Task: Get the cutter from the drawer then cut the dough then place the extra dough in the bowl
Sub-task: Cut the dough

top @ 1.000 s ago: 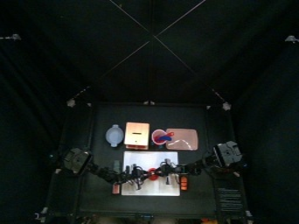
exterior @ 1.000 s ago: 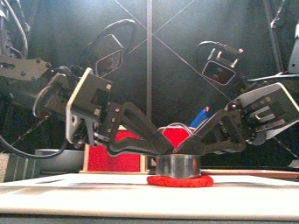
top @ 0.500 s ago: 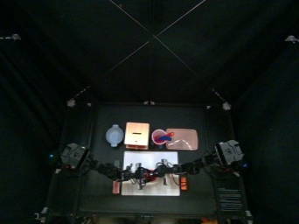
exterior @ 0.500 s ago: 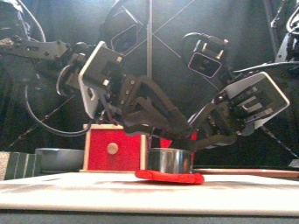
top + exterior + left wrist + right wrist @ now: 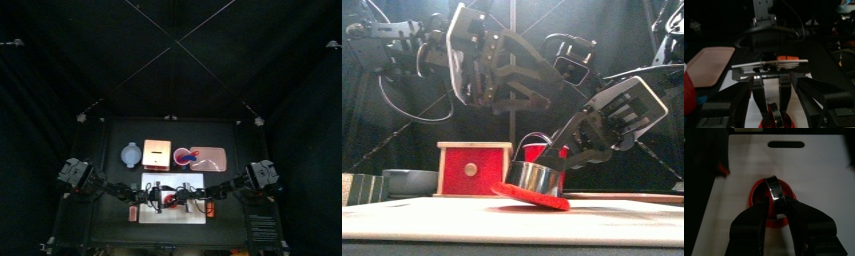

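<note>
Your right gripper [image 5: 563, 155] grips the cutter [image 5: 540, 178] by its rim, tilted on the red dough [image 5: 529, 197] midway between the white board's [image 5: 422, 215] side edges. Your left gripper [image 5: 774, 85] hangs above, jaws wide.

Black table [image 5: 201, 130] — white board [image 5: 174, 215], wooden box [image 5: 156, 152], bowl [image 5: 130, 154], pink tray [image 5: 219, 160]
</note>
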Controlling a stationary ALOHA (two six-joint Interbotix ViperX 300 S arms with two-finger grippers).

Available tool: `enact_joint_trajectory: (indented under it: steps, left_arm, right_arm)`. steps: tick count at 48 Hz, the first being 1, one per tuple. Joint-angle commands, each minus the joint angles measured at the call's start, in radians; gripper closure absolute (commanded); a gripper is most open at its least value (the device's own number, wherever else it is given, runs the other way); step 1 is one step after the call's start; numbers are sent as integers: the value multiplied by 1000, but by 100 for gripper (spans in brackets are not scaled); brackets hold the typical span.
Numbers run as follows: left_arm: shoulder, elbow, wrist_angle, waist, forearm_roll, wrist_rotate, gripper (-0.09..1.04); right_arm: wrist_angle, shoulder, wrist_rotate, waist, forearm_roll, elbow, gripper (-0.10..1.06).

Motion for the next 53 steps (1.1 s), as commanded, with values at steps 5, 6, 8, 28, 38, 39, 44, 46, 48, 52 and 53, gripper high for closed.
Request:
enact_joint_trajectory:
  steps: [5, 6, 8, 28, 38, 39, 44, 46, 48, 52, 53]
  left_arm:
    - [-25, 54, -44, -31, -41, 9, 2]
    - [-23, 60, -44, -37, -51, 9, 2]
    - [-20, 71, -44, -57, -81, 11, 2]
    - [75, 104, -34, -184, -319, 8, 16]
    - [179, 40, -46, -179, -357, 18, 17]
    - [189, 34, -46, -175, -357, 20, 17]
    - [204, 21, -46, -160, -357, 28, 20]
    - [204, 21, -46, -156, -357, 29, 21]
    - [202, 21, -46, -155, -357, 29, 24]
    - [199, 23, -46, -153, -359, 29, 28]
    - [201, 25, -46, -155, -359, 29, 30]
  right_arm:
    - [83, -63, 5, -2, -37, -40, 25]
    - [95, -67, 8, -3, -37, -44, 25]
    - [121, -80, 11, -2, -37, -52, 25]
    - [428, -146, 11, -46, -106, -172, 25]
    - [594, -138, 20, -69, -153, -249, 25]
    - [607, -137, 20, -69, -156, -255, 25]
    - [669, -135, 21, -74, -169, -285, 25]
    - [693, -135, 21, -74, -173, -296, 25]
    - [721, -135, 23, -74, -173, -307, 25]
    - [753, -133, 23, -72, -175, -319, 25]
    - [758, -133, 23, -72, -175, -321, 25]
